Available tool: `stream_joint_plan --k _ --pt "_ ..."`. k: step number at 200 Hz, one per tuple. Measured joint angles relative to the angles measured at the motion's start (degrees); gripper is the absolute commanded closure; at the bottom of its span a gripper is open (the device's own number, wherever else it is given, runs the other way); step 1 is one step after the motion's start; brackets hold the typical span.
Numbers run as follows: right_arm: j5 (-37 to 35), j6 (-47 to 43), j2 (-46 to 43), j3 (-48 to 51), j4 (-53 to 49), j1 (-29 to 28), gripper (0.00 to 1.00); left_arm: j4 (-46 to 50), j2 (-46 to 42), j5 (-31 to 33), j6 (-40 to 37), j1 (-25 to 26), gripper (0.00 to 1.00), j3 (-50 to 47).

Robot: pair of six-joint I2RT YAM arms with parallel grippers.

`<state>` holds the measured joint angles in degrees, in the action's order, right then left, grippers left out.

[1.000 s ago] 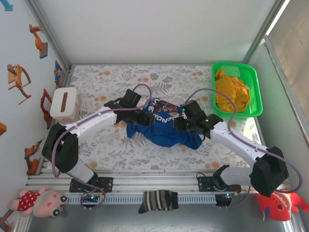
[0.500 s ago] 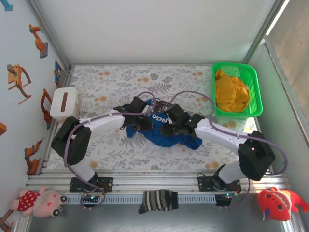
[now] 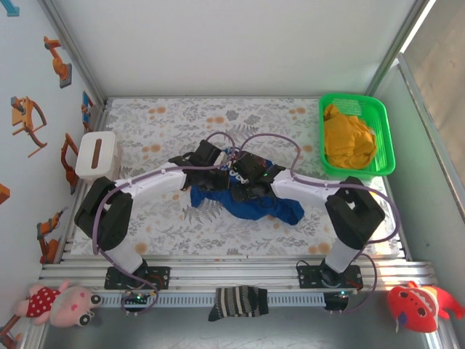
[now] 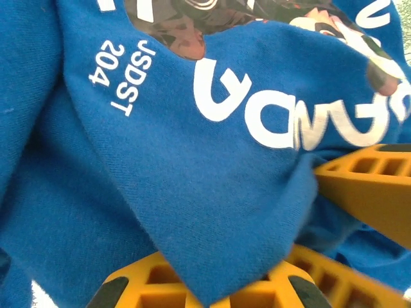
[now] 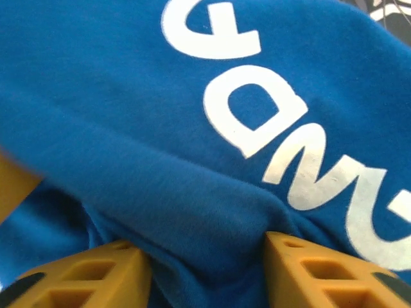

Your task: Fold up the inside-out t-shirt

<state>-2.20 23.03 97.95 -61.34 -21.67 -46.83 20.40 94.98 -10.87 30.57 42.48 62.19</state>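
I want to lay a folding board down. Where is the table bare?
Bare table runs along the far side, from the white box to the green basket. A narrower strip lies between the t-shirt and the near rail. Crowded middle: left end effector and right end effector meet on the t-shirt.

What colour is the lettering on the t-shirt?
White lettering on the blue t-shirt; clearest in the left wrist view.

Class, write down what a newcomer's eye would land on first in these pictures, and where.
The royal-blue t-shirt lies crumpled mid-table, white lettering showing, with the left gripper and right gripper close together on it, the left pinching a fold. Next comes the green basket at the far right, holding a mustard-yellow garment.
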Motion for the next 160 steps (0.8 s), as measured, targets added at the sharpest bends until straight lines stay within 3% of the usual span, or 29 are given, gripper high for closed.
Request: stream_joint_plan --k 5,34,58,98,147,160 --pt "-0.3 -0.4 0.6 -0.3 0.1 0.1 1.00 0.0 -0.3 0.0 0.0 0.0 1.00 0.0" --pt "-0.6 -0.2 1.2 -0.9 1.0 1.5 1.00 0.5 -2.7 -0.3 -0.9 -1.2 1.00 -0.1" --pt "1.7 -0.2 -3.7 -0.9 1.4 3.3 1.00 0.4 -4.0 -1.2 -2.1 -4.4 1.00 -0.9" --pt "10.4 -0.2 -15.6 -2.3 1.2 4.3 1.00 -0.6 -3.4 -4.0 -5.3 -7.6 1.00 -0.8" --pt "17.6 1.0 -19.3 -0.5 0.7 7.9 1.00 -1.1 -0.4 -6.8 -9.6 -8.2 1.00 3.1" --pt "20.1 2.5 -20.5 1.9 2.8 10.2 1.00 -1.2 -0.3 -7.6 -10.7 -8.6 0.79 3.3"
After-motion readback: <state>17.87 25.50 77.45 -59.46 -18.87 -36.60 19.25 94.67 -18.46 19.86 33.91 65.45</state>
